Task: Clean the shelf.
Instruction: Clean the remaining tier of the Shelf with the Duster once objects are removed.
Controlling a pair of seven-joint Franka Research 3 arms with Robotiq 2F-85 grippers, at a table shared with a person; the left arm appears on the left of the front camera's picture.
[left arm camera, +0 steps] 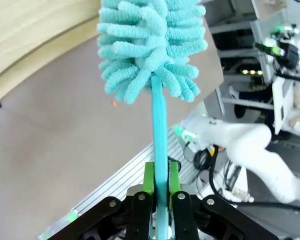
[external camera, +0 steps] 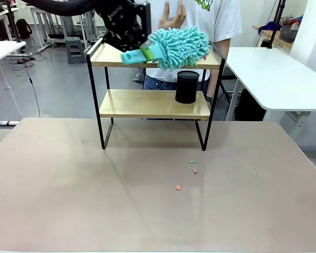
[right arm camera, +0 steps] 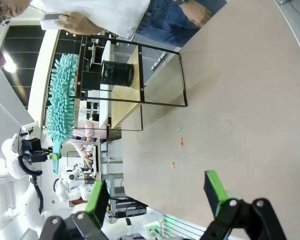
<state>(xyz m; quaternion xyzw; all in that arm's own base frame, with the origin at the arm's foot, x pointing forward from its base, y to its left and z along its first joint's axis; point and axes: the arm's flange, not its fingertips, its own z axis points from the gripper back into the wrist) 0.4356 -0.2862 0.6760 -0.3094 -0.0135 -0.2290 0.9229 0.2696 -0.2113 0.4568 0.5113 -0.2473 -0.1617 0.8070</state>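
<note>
1. Left claw (external camera: 142, 53) grips your teal duster (external camera: 180, 47) by its handle, fluffy head at the top board of the shelf (external camera: 137, 103), which stands far back on the worktop (external camera: 147, 205).
2. Left wrist: green pads (left arm camera: 149, 178) squeeze that handle.
3. Right wrist: your right claw (right arm camera: 157, 192) gapes empty.

Shelf (external camera: 142, 103) of smooth pale wood, matt black metal frame (external camera: 97, 100), fluffy cloth duster (external camera: 180, 46)

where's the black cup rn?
Front view: the black cup stands on the lower board of the shelf, toward its right end, below the teal duster in the left gripper.
</note>
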